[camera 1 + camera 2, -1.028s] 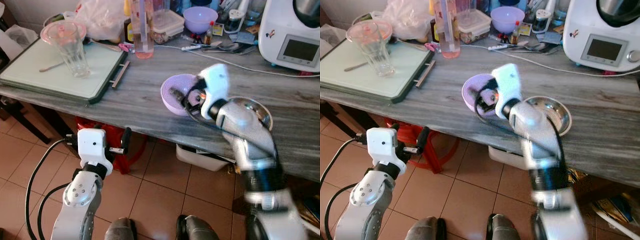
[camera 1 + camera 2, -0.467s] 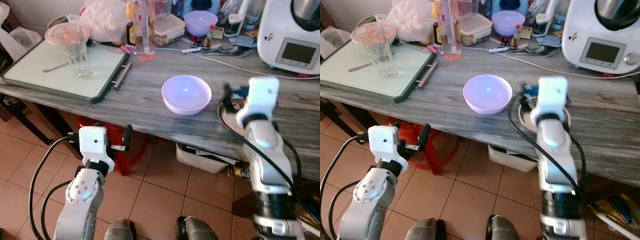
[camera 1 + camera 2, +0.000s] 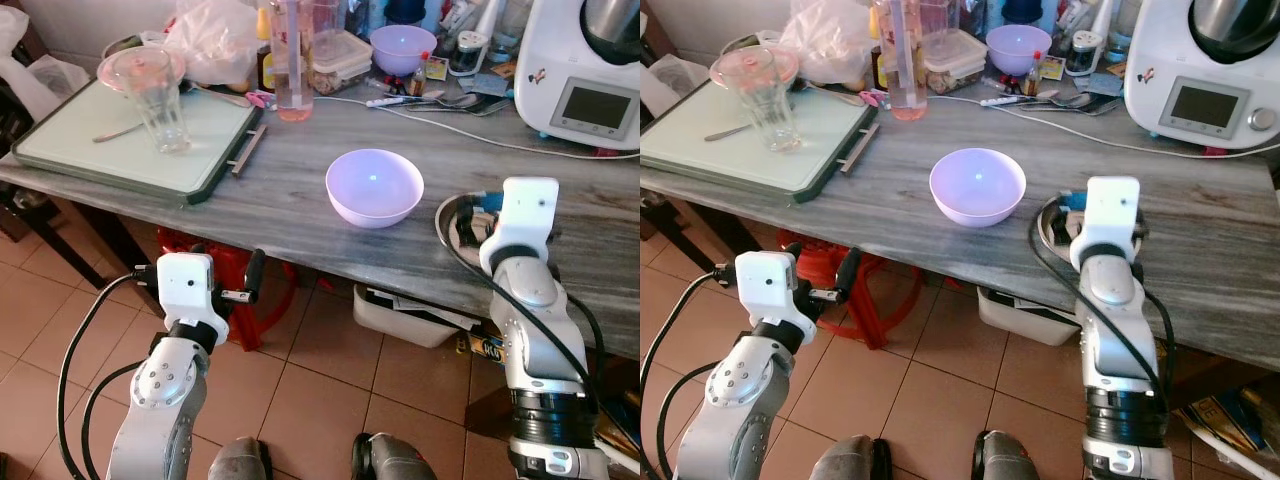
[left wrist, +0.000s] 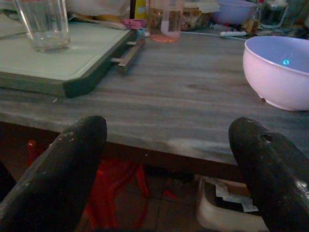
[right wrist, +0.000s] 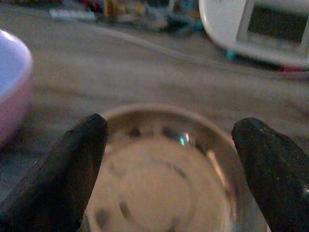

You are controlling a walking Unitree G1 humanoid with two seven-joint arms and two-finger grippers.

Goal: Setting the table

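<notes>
A light purple bowl (image 3: 374,185) stands upright and alone on the grey wooden table (image 3: 290,190), near its front edge. To its right lies a steel bowl (image 5: 159,193), partly hidden by my right wrist (image 3: 527,212) in the eye views. My right gripper (image 5: 169,124) is open just above the steel bowl's near rim, nothing between its fingers. My left gripper (image 4: 169,130) is open and empty, held slightly above and in front of the table edge. A drinking glass (image 3: 160,100) and a spoon (image 3: 115,130) rest on a green tray (image 3: 90,150) at the far left.
A white kitchen appliance (image 3: 590,70) stands at the back right, its cable (image 3: 480,128) running across the table. Bottles, containers and a second purple bowl (image 3: 402,45) crowd the back edge. Under the table are a red stool (image 3: 190,250) and a white box (image 3: 400,310).
My right gripper has let go of the purple bowl and swung right to hover over the steel bowl. The purple bowl stays put. The left arm has not moved.
</notes>
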